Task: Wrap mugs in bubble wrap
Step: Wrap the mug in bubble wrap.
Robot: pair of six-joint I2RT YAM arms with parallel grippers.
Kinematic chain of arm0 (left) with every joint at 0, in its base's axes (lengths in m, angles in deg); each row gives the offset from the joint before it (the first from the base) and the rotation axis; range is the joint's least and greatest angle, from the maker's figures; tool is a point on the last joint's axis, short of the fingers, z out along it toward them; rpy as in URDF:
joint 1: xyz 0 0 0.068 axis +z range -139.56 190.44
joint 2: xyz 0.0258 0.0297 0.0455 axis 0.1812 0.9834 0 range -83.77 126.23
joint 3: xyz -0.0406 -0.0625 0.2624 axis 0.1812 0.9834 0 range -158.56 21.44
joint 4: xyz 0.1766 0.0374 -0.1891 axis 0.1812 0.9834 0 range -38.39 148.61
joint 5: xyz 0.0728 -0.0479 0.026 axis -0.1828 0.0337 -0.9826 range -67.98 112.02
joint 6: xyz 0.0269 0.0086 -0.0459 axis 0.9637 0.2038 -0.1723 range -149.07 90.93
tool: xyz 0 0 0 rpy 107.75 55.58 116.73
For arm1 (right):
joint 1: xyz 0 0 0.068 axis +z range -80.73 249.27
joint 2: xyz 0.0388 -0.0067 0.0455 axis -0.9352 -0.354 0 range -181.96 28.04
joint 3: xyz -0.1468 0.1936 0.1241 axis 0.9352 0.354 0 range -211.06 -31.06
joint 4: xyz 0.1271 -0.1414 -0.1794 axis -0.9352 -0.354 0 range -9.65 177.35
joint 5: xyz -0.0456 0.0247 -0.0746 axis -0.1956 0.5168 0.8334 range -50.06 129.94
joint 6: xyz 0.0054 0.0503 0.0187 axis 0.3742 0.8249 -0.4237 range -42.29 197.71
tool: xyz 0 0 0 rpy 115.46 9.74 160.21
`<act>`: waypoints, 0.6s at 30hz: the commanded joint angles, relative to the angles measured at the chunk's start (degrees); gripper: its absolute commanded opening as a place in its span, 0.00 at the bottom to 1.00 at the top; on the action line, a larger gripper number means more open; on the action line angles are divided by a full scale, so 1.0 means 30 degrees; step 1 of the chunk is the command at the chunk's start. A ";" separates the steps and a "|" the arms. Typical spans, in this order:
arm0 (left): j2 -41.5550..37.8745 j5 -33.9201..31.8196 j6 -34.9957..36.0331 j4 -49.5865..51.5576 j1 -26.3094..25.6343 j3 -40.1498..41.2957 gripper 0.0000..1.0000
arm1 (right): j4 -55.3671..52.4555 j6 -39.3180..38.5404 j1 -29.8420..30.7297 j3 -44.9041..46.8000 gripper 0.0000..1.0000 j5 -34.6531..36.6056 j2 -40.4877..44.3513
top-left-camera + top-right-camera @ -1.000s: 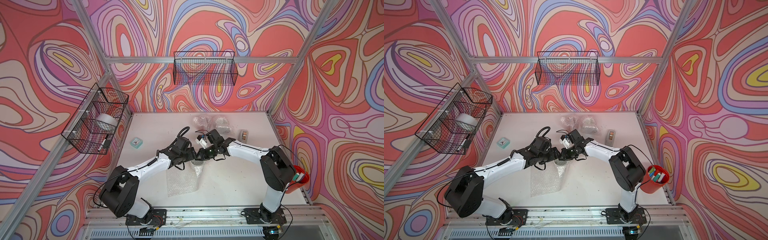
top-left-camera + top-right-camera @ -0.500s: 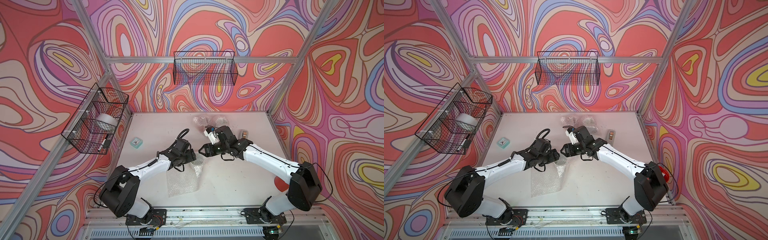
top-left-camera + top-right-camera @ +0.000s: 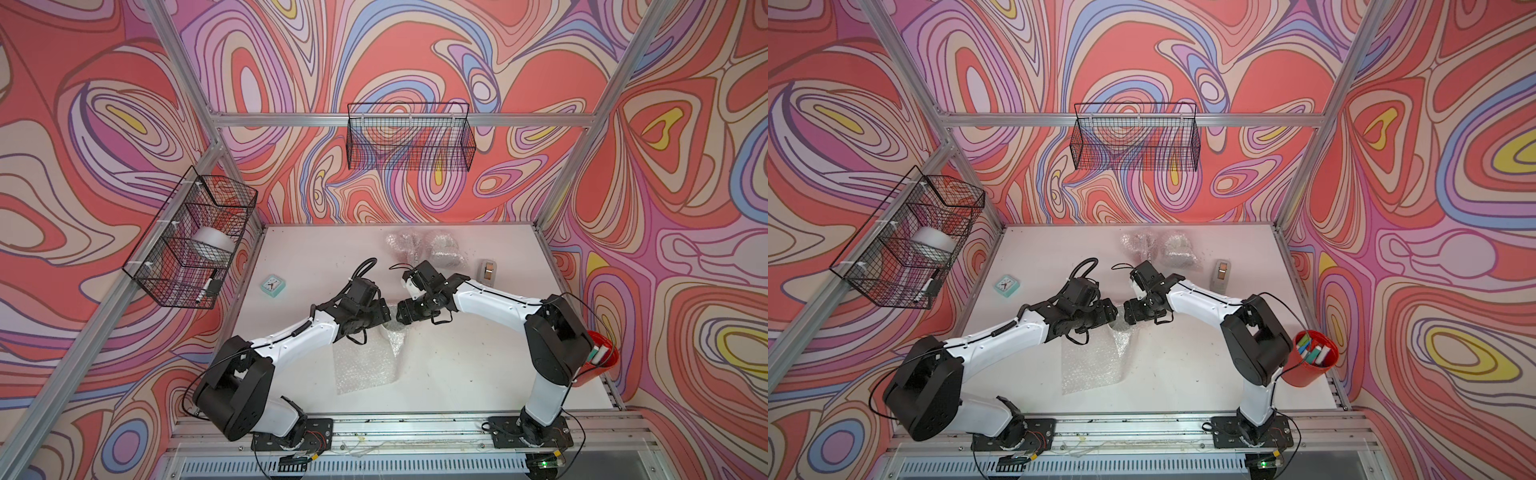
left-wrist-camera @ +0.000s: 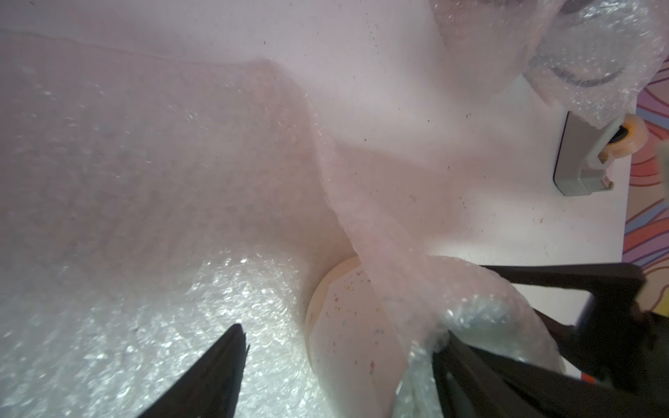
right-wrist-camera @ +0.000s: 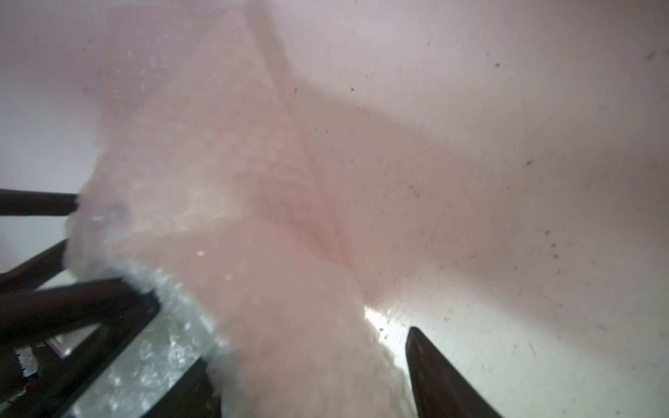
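Left gripper (image 3: 384,320) and right gripper (image 3: 402,316) faced each other tip to tip at mid-table in both top views. Both were above a white mug (image 3: 392,327) that sat at the far edge of a bubble wrap sheet (image 3: 361,363) on the table (image 3: 478,374). Two wrapped bundles (image 3: 424,249) lay at the far side, near a tape dispenser (image 3: 488,272).

Left wrist view: the left gripper (image 4: 344,331) was spread wide astride the speckled mug (image 4: 336,304). One finger (image 4: 224,362) was clear of it, and the other was against wrap draped over the mug.

Right wrist view: the right gripper (image 5: 307,354) was spread apart. A fold of the sheet (image 5: 253,217) lay between its fingers, unpinched.
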 commanded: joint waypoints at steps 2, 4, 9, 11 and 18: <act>-0.1784 -0.1176 0.0733 0.1998 0.2050 0.0770 0.83 | -0.1163 0.0220 0.0242 -0.0333 0.73 0.1374 -0.0446; -0.1884 -0.1070 0.1043 0.2855 0.3321 0.1011 0.82 | -0.1192 0.0308 0.0229 -0.0412 0.73 0.1560 -0.0503; -0.0669 -0.0630 0.2635 0.4671 0.6126 0.0487 0.69 | -0.1135 0.0288 0.0227 -0.0626 0.73 0.1314 -0.0538; 0.0333 -0.0502 0.3442 0.4909 0.6957 -0.0217 0.68 | -0.1061 0.0337 0.0254 -0.0625 0.73 0.1181 -0.0548; 0.4334 -0.1163 0.5890 0.5855 0.7616 -0.3836 0.58 | -0.0965 0.0295 0.0257 -0.0624 0.73 0.0906 -0.0550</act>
